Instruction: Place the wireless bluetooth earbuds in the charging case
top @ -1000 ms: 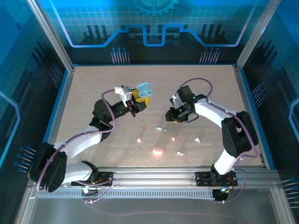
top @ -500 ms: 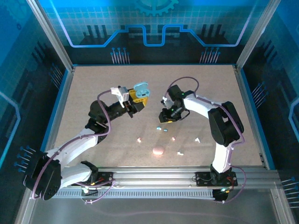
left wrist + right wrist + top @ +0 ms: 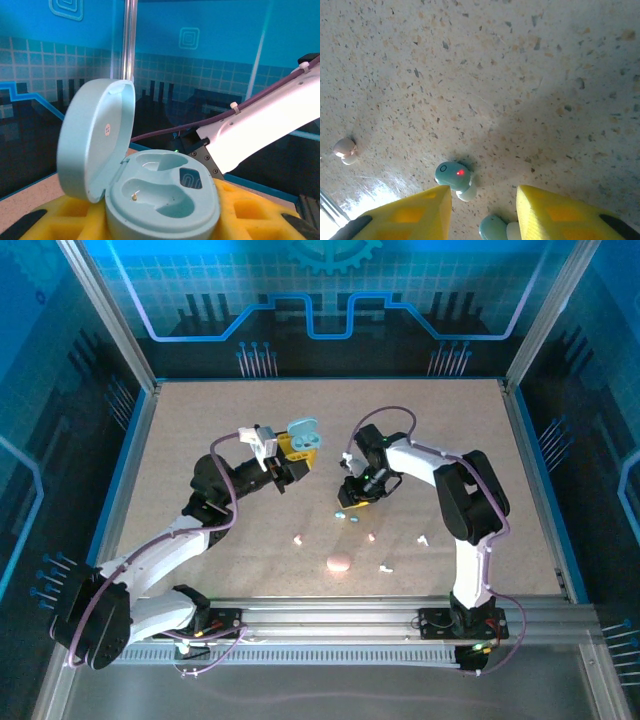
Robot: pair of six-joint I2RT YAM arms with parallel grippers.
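Note:
My left gripper (image 3: pixel 165 227) is shut on the light blue charging case (image 3: pixel 165 200), its yellow fingers (image 3: pixel 60 220) on either side of the base. The lid (image 3: pixel 95 140) stands open and both wells are empty. From above, the case (image 3: pixel 305 434) is held off the table at centre left. My right gripper (image 3: pixel 484 212) is open and points down at the table. One light blue earbud (image 3: pixel 495 231) lies between its yellow fingertips (image 3: pixel 415 212). A second blue earbud (image 3: pixel 452 175), with a red light, lies just beyond the left tip. Both earbuds (image 3: pixel 346 516) lie under the right gripper (image 3: pixel 352 502).
A pink earbud (image 3: pixel 345 150) lies to the left; from above, pink earbuds (image 3: pixel 298 538) (image 3: pixel 371 536), a pink case (image 3: pixel 339 563) and white earbuds (image 3: pixel 423 538) (image 3: pixel 385 566) are scattered toward the near edge. The right arm (image 3: pixel 260 130) crosses behind the held case.
My right gripper has swung left and come over the two light blue earbuds. The left arm shifted slightly with the case, then held still.

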